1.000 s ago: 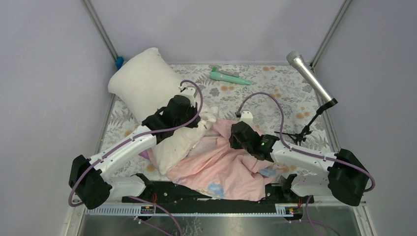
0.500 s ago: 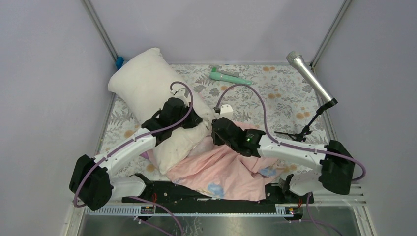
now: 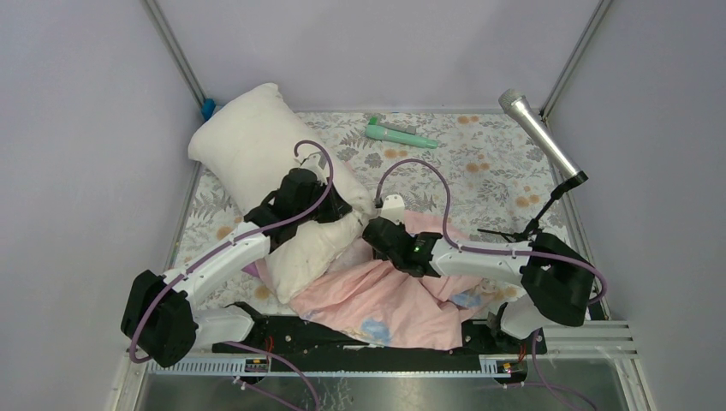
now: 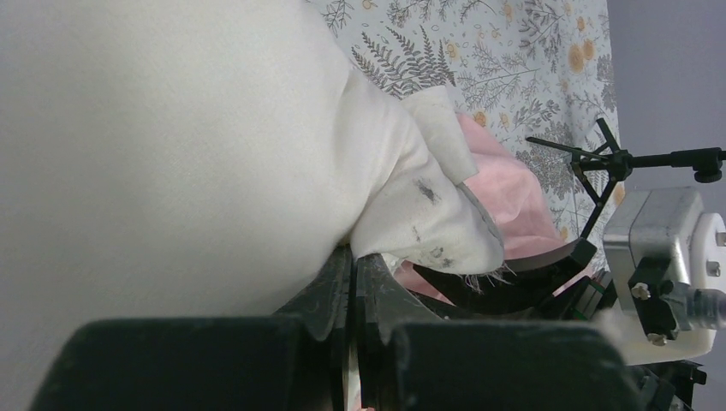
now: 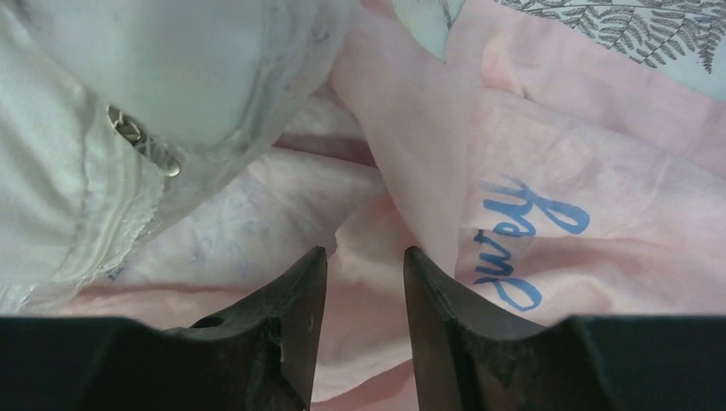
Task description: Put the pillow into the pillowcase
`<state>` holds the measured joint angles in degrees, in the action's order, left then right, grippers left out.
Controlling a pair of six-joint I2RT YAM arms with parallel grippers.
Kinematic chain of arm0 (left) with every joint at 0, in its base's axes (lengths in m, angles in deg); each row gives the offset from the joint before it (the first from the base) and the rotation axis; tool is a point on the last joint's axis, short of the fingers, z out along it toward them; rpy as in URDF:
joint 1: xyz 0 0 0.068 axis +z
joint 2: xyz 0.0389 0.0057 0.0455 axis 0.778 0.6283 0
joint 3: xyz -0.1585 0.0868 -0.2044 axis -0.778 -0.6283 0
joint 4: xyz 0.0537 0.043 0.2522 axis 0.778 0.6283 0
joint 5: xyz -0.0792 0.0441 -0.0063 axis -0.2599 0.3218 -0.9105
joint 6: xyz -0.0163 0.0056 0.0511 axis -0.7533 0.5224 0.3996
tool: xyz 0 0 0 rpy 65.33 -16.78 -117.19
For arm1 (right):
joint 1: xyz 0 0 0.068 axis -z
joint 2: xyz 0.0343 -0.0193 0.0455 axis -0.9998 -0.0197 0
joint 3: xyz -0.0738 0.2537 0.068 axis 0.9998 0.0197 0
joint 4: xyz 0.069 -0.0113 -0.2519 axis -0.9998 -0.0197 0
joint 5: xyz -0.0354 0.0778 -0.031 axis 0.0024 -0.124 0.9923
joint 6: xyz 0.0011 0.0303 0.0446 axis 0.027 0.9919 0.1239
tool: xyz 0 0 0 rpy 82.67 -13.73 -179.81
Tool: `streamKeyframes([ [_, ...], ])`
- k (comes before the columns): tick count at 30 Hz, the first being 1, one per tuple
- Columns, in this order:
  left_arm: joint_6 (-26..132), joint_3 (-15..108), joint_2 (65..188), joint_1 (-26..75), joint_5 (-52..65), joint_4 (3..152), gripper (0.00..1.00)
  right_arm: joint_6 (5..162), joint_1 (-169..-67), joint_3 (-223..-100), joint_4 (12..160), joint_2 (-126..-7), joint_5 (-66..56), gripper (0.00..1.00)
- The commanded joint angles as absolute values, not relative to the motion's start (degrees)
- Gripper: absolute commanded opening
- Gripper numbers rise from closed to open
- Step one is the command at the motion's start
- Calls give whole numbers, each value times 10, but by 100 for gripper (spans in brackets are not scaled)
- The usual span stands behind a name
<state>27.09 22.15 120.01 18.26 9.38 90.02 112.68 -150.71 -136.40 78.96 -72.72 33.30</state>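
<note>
My left gripper (image 4: 351,265): pressed together at pillow (image 3: 248,145) corner.
My right gripper (image 5: 364,257): spread above pillowcase (image 3: 385,295).
Room: microphone far right; pillow crowds left wall (image 3: 86,128).
Hidden: pillowcase mouth.

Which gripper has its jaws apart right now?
The right gripper, above the pink pillowcase: a clear gap shows between its fingers. The left gripper has its jaws pressed together at the pillow.
</note>
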Motion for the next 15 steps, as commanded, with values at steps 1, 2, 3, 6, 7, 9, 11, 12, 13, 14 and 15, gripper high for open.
streamKeyframes([
  [1, 287, 229, 1188, 193, 93, 894, 0, 1136, -1509, -1363, 817, -743, 385, 47],
  [2, 287, 229, 1188, 194, 92, 893, 0, 1138, -1509, -1363, 817, -749, 384, 49],
  [3, 286, 229, 1188, 194, 90, 893, 0, 1140, -1509, -1363, 817, -755, 381, 51],
  [6, 288, 229, 1187, 195, 89, 894, 0, 1145, -1508, -1362, 823, -771, 372, 58],
  [7, 289, 230, 1188, 195, 89, 894, 0, 1147, -1508, -1362, 823, -778, 371, 59],
  [9, 291, 231, 1187, 195, 89, 897, 0, 1153, -1508, -1361, 823, -794, 369, 61],
  [11, 291, 232, 1186, 196, 87, 899, 0, 1159, -1506, -1359, 821, -803, 368, 59],
  [12, 292, 232, 1186, 196, 87, 900, 0, 1165, -1506, -1356, 820, -804, 368, 55],
  [13, 293, 232, 1184, 196, 85, 901, 0, 1170, -1505, -1353, 817, -800, 368, 51],
  [14, 296, 233, 1184, 197, 84, 903, 0, 1174, -1503, -1348, 817, -794, 369, 46],
  [15, 299, 233, 1183, 196, 83, 904, 0, 1177, -1502, -1342, 817, -785, 369, 41],
])
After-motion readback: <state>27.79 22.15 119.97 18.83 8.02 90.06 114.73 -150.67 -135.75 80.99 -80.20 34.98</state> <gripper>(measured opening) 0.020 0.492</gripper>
